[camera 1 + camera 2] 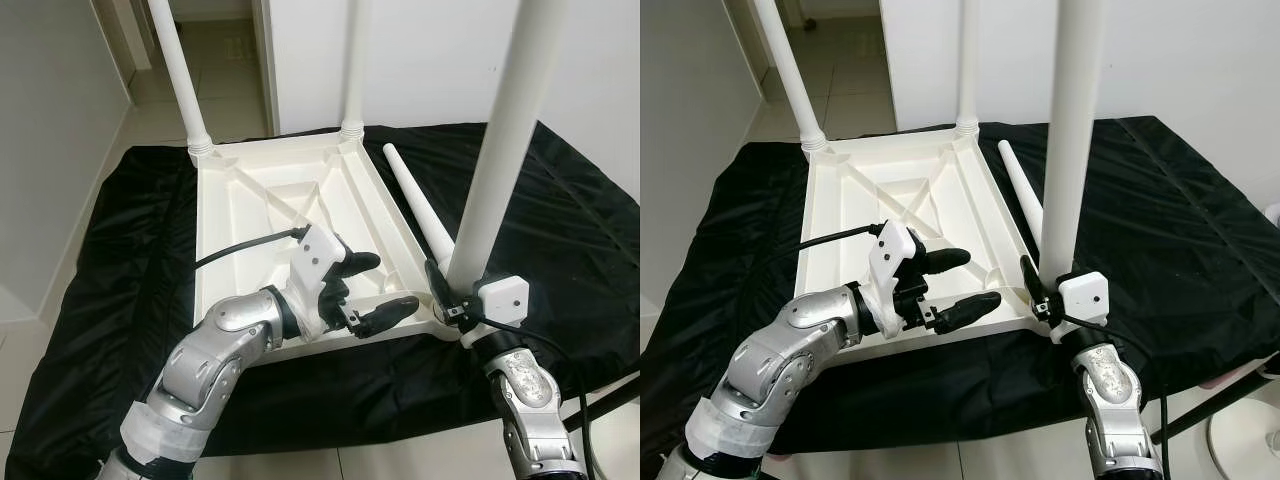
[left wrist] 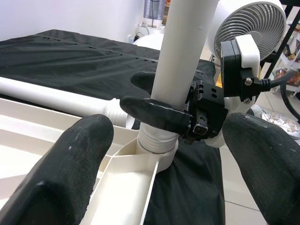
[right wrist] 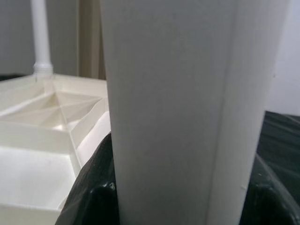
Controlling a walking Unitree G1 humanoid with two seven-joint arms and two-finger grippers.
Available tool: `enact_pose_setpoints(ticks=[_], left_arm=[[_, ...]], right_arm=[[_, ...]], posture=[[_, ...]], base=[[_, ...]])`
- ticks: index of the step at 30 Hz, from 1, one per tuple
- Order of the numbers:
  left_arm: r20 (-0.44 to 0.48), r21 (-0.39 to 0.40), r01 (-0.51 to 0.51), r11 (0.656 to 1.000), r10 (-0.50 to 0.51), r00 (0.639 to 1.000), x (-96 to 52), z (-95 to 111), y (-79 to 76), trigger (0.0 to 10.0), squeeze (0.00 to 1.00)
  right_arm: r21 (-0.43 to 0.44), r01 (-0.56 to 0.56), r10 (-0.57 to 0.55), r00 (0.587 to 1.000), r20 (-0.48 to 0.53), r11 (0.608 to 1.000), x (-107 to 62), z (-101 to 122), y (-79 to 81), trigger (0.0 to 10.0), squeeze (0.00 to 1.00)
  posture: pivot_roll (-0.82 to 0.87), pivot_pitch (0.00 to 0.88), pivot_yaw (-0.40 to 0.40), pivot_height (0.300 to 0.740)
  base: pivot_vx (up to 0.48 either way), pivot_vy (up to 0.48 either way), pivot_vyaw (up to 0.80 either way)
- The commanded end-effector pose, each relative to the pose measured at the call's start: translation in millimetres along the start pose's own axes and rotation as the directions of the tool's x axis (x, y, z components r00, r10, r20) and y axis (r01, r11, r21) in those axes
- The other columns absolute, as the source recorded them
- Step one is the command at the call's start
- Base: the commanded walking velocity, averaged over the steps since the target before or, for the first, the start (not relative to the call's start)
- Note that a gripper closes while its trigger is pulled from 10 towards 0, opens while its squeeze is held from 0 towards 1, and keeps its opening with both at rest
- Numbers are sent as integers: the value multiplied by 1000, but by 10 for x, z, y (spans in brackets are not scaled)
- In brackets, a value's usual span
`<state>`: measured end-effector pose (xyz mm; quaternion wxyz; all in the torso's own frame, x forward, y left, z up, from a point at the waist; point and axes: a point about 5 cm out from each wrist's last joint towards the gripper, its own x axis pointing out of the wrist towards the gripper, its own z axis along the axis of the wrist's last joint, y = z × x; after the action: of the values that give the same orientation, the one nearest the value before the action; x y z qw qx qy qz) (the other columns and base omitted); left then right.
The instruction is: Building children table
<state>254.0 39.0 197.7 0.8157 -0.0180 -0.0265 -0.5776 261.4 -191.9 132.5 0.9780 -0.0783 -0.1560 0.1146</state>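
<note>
1. The white plastic tabletop (image 1: pixel 290 200) lies upside down on a black sheet (image 1: pixel 560 230) spread over a table, its ribbed underside facing up.
2. Two white legs stand upright in the far corner sockets — the far left leg (image 1: pixel 180 75) and the far right leg (image 1: pixel 352 70).
3. A third, the near leg (image 1: pixel 505 140), stands upright at the near right corner, its threaded base seated in the corner socket (image 2: pixel 154 145).
4. The right gripper (image 1: pixel 450 300) is clamped on that near leg just above the socket; in the left wrist view one black finger (image 2: pixel 154 112) wraps across the front of the leg and the other shows behind it.
5. In the right wrist view the leg stands close between the gripper's dark fingers, with the tabletop's ribs beyond it.
6. The left gripper (image 1: pixel 365 292) hovers over the near edge of the tabletop, pointing toward the near leg; its fingers are spread well apart and hold nothing — whether the lower finger touches the rim cannot be told.
7. A fourth, loose leg (image 1: pixel 415 205) lies on the sheet just beside the tabletop's right edge, its narrow end pointing away from the robot.
8. A white fan (image 2: pixel 253 23) stands beyond the sheet.
</note>
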Motion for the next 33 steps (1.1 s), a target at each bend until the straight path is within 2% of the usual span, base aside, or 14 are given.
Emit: enact_pose_setpoints(ticks=[1,2,3,5,9,13,16,21,28,33], left_arm=[[-3,6,44,999,-43,999,5,22,-31,10000,0],[-2,8,43,999,-43,999,7,26,-31,10000,0],[-2,8,43,999,-43,999,7,26,-31,10000,0],[0,9,41,999,-41,999,11,31,-29,10000,0],[2,9,38,999,-38,999,15,35,-22,10000,0],[2,10,37,999,-37,999,14,37,-21,10000,0],[3,10,37,999,-37,999,12,41,-21,10000,0],[4,12,36,999,-36,999,13,45,-16,10000,0],[5,17,31,999,-31,999,7,54,-12,10000,0],[5,17,30,999,-30,1000,3,56,-15,10000,0]], right_arm=[[92,18,-6,992,-126,996,-143,-256,56,10000,0],[151,57,-39,992,-122,987,-157,-269,48,10000,0],[151,57,-39,992,-122,987,-157,-269,48,10000,0],[227,113,-87,989,-118,967,-180,-291,37,10000,0],[278,151,-123,985,-118,949,-197,-316,38,10000,0],[281,155,-126,985,-118,947,-203,-326,52,10000,0],[222,98,-74,991,-112,970,-186,-311,94,10000,0],[191,62,-40,993,-112,980,-163,-298,95,10000,0],[206,-31,76,974,-213,978,-149,-374,107,10000,0],[217,-48,104,961,-254,975,-151,-407,124,10000,0]], posture=[[-116,25,62,740],[-116,25,61,740],[-116,25,61,740],[-115,24,60,740],[-115,22,58,740],[-115,23,60,740],[-115,23,60,740],[-115,24,61,740],[-113,24,57,740],[-111,27,55,740]], base=[[0,0,0],[0,0,0],[0,0,0],[0,0,0],[0,0,0],[0,0,0],[0,0,0],[0,0,0],[0,0,0],[0,0,0]])
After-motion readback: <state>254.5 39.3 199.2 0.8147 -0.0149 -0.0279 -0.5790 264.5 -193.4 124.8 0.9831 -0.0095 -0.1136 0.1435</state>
